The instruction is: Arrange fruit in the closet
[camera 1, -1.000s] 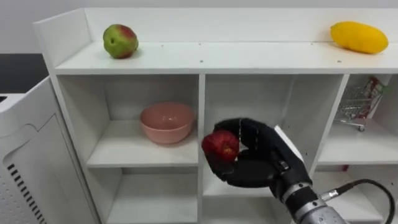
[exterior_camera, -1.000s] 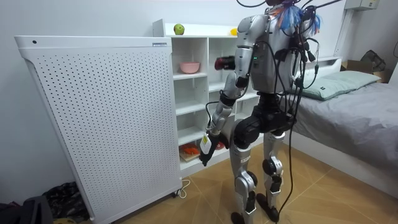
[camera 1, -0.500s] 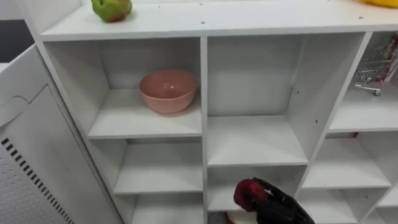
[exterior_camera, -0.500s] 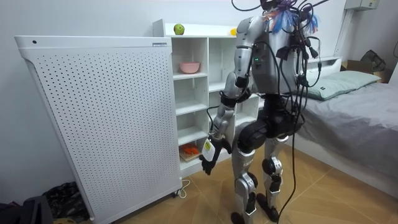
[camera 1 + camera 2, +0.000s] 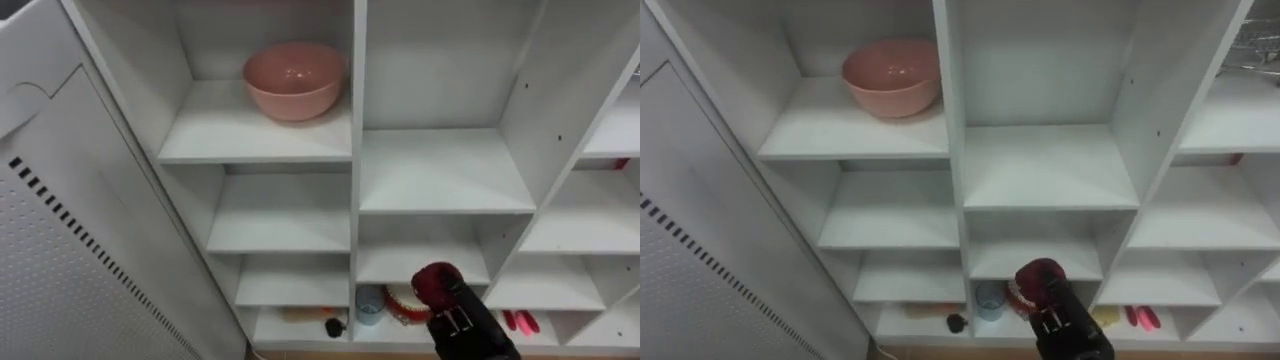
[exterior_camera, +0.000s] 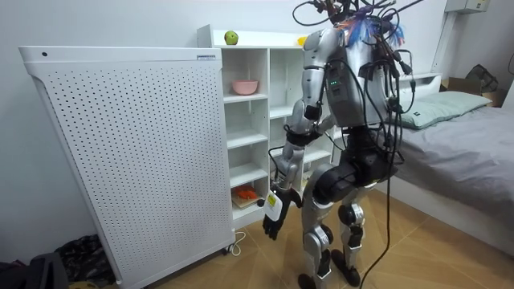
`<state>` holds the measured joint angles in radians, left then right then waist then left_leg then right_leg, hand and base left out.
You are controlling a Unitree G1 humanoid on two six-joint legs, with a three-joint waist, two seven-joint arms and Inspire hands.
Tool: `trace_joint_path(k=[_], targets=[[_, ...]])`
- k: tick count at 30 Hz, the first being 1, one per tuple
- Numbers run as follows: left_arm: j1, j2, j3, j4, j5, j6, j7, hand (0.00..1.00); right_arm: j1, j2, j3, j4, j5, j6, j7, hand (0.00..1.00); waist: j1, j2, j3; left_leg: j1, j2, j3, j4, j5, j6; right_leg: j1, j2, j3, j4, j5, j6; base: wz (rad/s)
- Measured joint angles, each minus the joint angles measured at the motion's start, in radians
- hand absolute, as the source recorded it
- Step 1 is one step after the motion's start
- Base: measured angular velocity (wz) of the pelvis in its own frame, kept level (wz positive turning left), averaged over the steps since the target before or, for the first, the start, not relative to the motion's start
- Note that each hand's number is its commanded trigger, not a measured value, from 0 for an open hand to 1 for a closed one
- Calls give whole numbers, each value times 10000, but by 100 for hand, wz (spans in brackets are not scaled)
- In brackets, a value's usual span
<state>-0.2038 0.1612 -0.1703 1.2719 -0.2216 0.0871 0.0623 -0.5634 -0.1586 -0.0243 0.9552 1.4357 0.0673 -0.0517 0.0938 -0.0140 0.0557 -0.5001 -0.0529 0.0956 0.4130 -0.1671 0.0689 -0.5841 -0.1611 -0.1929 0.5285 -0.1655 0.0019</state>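
A red apple (image 5: 436, 283) sits in my black right hand (image 5: 468, 328), whose fingers curl round it from below. Hand and apple hover low in front of the white closet (image 5: 355, 190), before its middle column and just above the bottom shelf. A pink bowl (image 5: 295, 80) stands on the upper left shelf. In the room view a green apple (image 6: 231, 37) and a yellow fruit (image 6: 301, 40) lie on the closet's top. I stand bent forward before the closet, and my left hand (image 6: 272, 222) hangs beside my thigh.
The bottom shelf holds a blue cup (image 5: 369, 303), a small red drum (image 5: 398, 303), an orange thing (image 5: 300, 314) and pink items (image 5: 518, 321). A white perforated panel (image 5: 60, 250) stands close on my left. A bed (image 6: 458, 136) is behind me.
I have bent forward and my view has tipped down to the lower shelves. My right hand has carried the red apple from the middle shelf's height down near the bottom shelf.
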Motion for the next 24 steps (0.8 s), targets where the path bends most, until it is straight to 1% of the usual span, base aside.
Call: trace_joint_path(k=[2,3,4,5,6,8,9,10,12,14,16,18,19,20,22,24], targets=[[-95,9,-169,49,-414,16,65,0,-195,-66,1,117,330,25,0,100,-2,-37,12,-375,-17,-1,251,-16,8,-384,-76,-19,288,-36,-51,9],[-178,26,-303,60,-657,30,135,0,-339,-167,-1,125,552,54,1,100,0,-49,22,-676,-62,-11,425,-26,11,-700,-146,-4,544,-96,-89,12],[-244,17,-329,59,-736,49,173,0,-452,-281,-4,135,727,96,-4,100,14,-59,31,-959,-93,-12,638,-27,10,-999,-222,-8,784,-124,-123,13],[-259,13,-337,58,-767,49,180,0,-484,-329,-4,135,814,109,-4,100,20,-56,30,-1102,-94,-27,766,-47,3,-1115,-237,-16,881,-150,-149,12],[-292,15,-340,58,-832,50,194,0,-559,-394,-34,134,945,109,-26,100,35,-65,36,-1392,-95,-64,1048,-109,-17,-1366,-274,-25,1111,-207,-195,12],[-363,28,-420,61,-1011,54,250,0,-745,-432,-217,134,1017,96,-113,100,46,-99,56,-1903,-115,-141,1577,-368,-57,-1838,-310,47,1580,-429,-226,10],[-398,31,-505,62,-1032,76,399,0,-912,-433,-344,130,1111,81,-226,100,63,-182,87,-2265,-121,-147,1985,-481,-83,-2192,-329,138,1972,-575,-239,5],[-455,137,-531,67,-1015,79,501,0,-1132,-476,-403,130,1110,65,-336,100,106,-272,107,-2665,-117,-145,2349,-564,-103,-2581,-352,162,2309,-674,-284,6],[-514,169,-721,94,-1008,89,707,0,-1507,-636,-410,130,1105,45,-477,100,106,-323,129,-3272,-122,-177,2789,-611,-128,-3113,-384,149,2659,-743,-342,12],[-525,127,-912,258,-1006,160,848,0,-1794,-761,-423,131,1108,-59,-565,100,121,-354,136,-3768,-90,-229,3161,-639,-165,-3522,-387,107,2924,-761,-417,11],[-524,127,-1214,501,-974,363,895,0,-2004,-793,-584,131,1135,-121,-609,100,127,-389,128,-4330,-15,-348,3740,-802,-236,-3942,-370,-1,3297,-836,-546,6],[-490,119,-1316,563,-888,481,965,0,-2065,-802,-808,130,1147,-141,-671,100,181,-392,127,-4722,75,-464,4219,-958,-277,-4182,-324,-103,3572,-910,-621,4],[-446,121,-1401,563,-813,560,1012,0,-2161,-815,-889,127,1155,-134,-761,100,145,-413,112,-4976,85,-477,4505,-1077,-322,-4414,-368,-111,3848,-1013,-644,6],[-446,113,-1463,563,-744,610,1011,0,-2257,-822,-971,127,1161,-135,-814,100,129,-419,110,-5103,84,-483,4643,-1115,-317,-4546,-407,-99,3998,-1068,-648,8],[-478,60,-1475,537,-345,674,1002,0,-2690,-863,-1174,114,1161,-333,-914,100,98,-423,106,-5556,94,-478,5081,-1200,-307,-5025,-506,-34,4460,-1166,-679,5],[-500,60,-1477,537,-150,679,1001,0,-2960,-901,-1174,114,1166,-438,-970,100,100,-422,105,-5809,104,-479,5326,-1249,-307,-5241,-507,-36,4649,-1191,-715,-2]])
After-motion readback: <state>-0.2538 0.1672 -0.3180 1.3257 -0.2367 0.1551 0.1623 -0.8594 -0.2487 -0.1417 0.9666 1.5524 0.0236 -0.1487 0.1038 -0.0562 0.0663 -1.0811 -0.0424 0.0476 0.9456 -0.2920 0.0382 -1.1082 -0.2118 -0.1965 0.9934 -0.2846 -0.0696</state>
